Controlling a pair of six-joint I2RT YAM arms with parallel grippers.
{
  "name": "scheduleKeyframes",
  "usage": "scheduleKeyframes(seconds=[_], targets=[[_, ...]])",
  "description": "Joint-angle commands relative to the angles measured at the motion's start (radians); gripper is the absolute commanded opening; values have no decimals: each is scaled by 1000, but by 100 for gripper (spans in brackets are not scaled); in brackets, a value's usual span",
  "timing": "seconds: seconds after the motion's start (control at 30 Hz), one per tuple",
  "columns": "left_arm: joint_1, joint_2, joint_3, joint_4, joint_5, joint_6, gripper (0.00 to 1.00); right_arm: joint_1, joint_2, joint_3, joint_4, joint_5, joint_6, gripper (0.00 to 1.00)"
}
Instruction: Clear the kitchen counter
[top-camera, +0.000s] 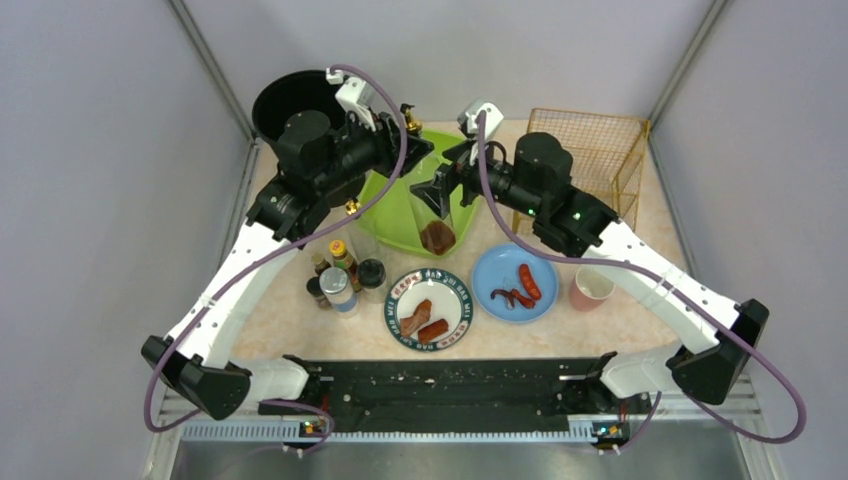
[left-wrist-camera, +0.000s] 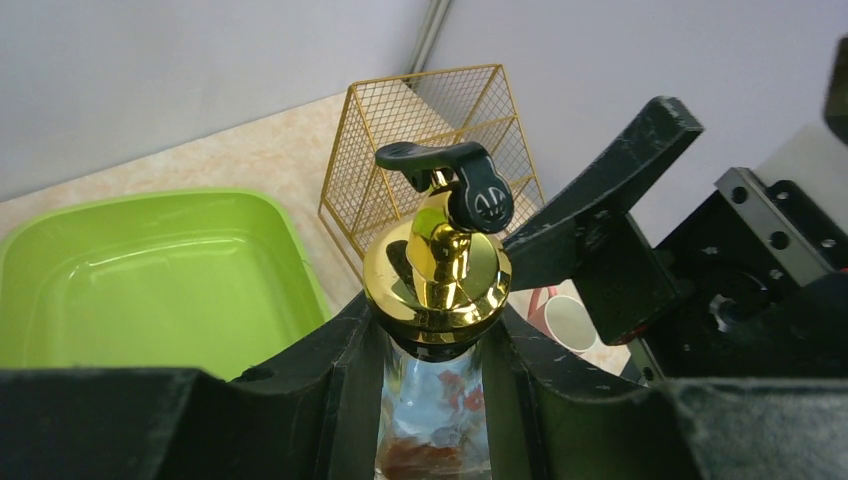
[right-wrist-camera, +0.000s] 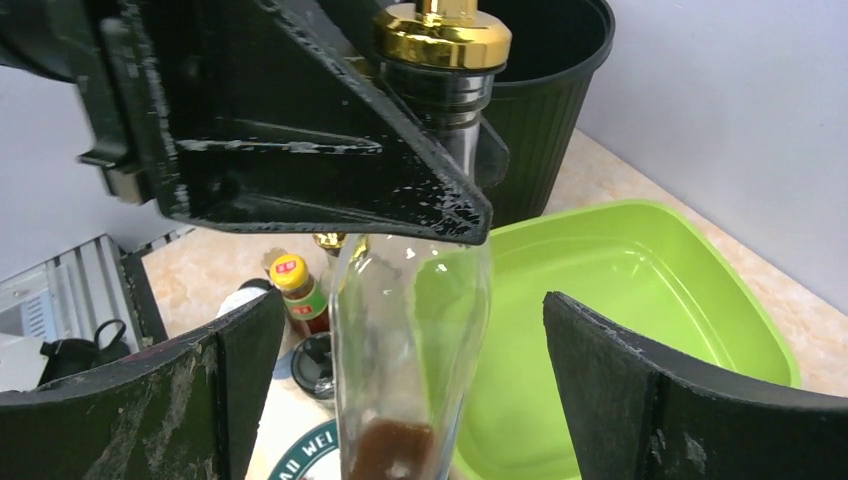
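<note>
A tall clear glass bottle (top-camera: 432, 215) with a gold pourer cap (left-wrist-camera: 437, 270) and a brown residue at its bottom hangs tilted over the green tray (top-camera: 385, 210). My left gripper (left-wrist-camera: 437, 400) is shut on the bottle's neck just under the cap. My right gripper (right-wrist-camera: 410, 380) stands open around the bottle's lower body (right-wrist-camera: 410, 330), with a gap on both sides. In the top view the two grippers (top-camera: 415, 150) (top-camera: 442, 190) meet above the tray. The kitchen counter (top-camera: 585, 335) of pale marbled stone lies beneath.
A black bin (top-camera: 290, 95) stands back left and a gold wire basket (top-camera: 590, 150) back right. Several condiment bottles (top-camera: 340, 275), a green-rimmed plate (top-camera: 452, 283) with meat pieces, a blue plate (top-camera: 490, 265) with sausages and a pink cup (top-camera: 592, 288) sit in front.
</note>
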Motion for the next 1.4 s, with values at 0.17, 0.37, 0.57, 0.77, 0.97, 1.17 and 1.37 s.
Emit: scheduleKeyframes(seconds=[0.17,0.37,0.57,0.77,0.97,1.17,1.37], targets=[[-7,-71,9,117,21,-16,0,11,56,31,113,27,36,96],[-6,-70,2,118,26,-16,0,13,76,36,126,12,46,90],[-7,-69,-4,123,32,-19,0,13,104,51,118,4,53,81],[-6,-72,-11,127,32,-16,0,17,134,64,98,-8,58,72],[-6,-77,-24,131,26,-14,0,20,133,58,101,-1,56,33],[-6,-105,-52,146,20,2,15,21,119,50,90,39,48,0],[-5,-169,-138,178,16,8,59,21,80,22,97,87,42,0]])
